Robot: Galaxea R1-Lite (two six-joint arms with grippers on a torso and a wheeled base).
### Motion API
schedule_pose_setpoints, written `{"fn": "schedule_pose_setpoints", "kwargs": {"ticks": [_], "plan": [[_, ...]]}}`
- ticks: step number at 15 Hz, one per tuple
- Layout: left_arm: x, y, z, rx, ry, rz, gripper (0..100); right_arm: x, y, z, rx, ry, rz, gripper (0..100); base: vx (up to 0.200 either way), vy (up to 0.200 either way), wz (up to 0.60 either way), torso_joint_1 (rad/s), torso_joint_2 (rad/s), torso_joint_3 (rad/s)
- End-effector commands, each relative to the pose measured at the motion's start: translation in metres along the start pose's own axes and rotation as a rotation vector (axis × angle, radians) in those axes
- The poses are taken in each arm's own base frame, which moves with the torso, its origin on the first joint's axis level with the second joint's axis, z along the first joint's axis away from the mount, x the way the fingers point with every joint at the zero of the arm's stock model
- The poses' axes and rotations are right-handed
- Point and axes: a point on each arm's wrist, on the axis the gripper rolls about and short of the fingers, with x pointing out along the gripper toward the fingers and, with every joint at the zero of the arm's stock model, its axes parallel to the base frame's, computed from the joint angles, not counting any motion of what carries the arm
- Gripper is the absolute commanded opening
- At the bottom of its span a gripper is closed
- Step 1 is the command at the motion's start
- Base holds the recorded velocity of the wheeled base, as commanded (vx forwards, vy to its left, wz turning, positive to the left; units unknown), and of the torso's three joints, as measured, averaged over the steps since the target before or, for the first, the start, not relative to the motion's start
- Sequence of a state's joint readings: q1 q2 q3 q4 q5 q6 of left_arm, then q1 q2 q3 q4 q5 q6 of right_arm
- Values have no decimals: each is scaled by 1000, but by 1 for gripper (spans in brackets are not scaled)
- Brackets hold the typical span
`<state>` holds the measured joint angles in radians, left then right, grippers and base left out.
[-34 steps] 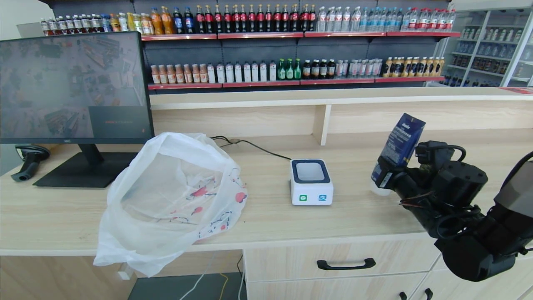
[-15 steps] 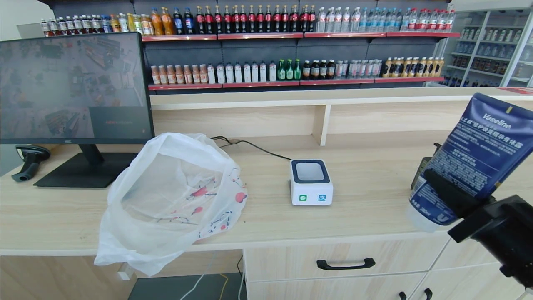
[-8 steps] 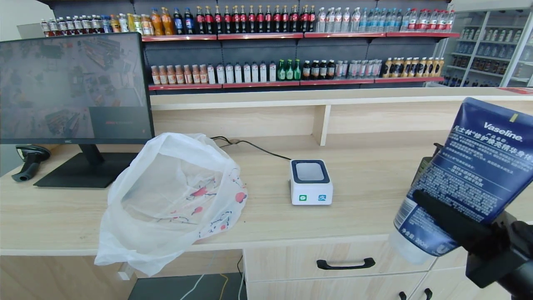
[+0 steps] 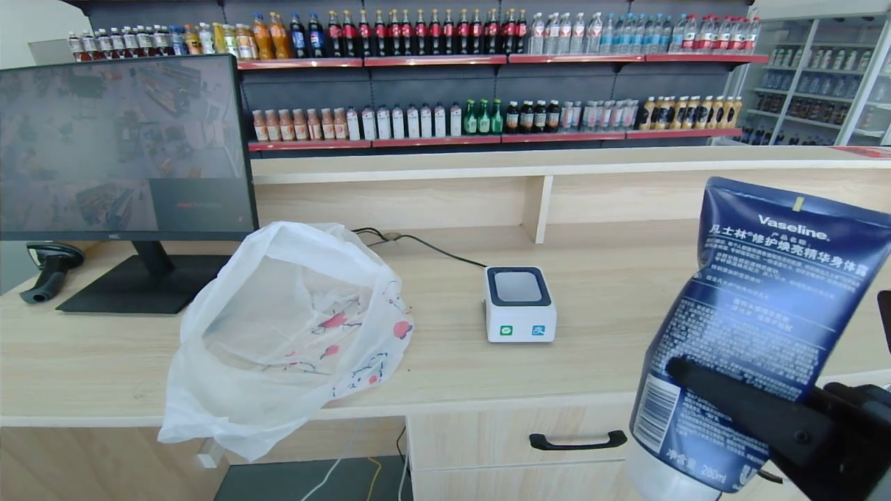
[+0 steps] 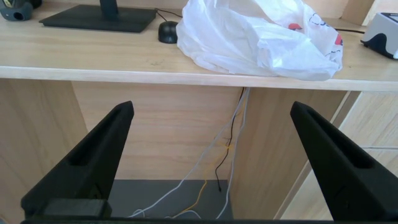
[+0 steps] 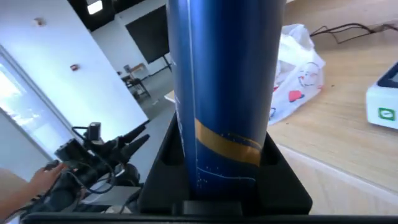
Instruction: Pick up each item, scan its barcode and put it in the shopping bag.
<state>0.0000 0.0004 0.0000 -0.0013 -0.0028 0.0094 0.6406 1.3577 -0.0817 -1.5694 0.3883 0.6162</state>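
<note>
Pinching a blue tube (image 4: pixel 759 313), right jaws near wooden counter (image 4: pixel 431 365), left jaws spread, drink shelves (image 4: pixel 438 141) behind.

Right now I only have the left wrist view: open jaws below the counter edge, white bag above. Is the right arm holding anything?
Observer: Yes, the right gripper has its jaws shut on a blue tube.
Reviewer: Any barcode showing?
Observer: In the head view a barcode shows near the tube's lower end, facing that camera.
Reviewer: Is it over the scanner?
Observer: No. The scanner stands on the counter between the shopping bag and the tube, its window facing up.
</note>
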Motion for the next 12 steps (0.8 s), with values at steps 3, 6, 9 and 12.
{"fn": "schedule_pose_setpoints", "kwargs": {"ticks": [3,6,9,12], "plan": [[0,0,0,0,-1,0,100,29,12,10,119,6,151,0,0,0,0,0,0,0],[0,0,0,0,-1,0,100,59,6,17,115,-16,173,0,0,0,0,0,0,0],[0,0,0,0,-1,0,100,73,5,23,135,-38,194,0,0,0,0,0,0,0],[0,0,0,0,-1,0,100,80,13,31,195,-58,242,0,0,0,0,0,0,0]]}}
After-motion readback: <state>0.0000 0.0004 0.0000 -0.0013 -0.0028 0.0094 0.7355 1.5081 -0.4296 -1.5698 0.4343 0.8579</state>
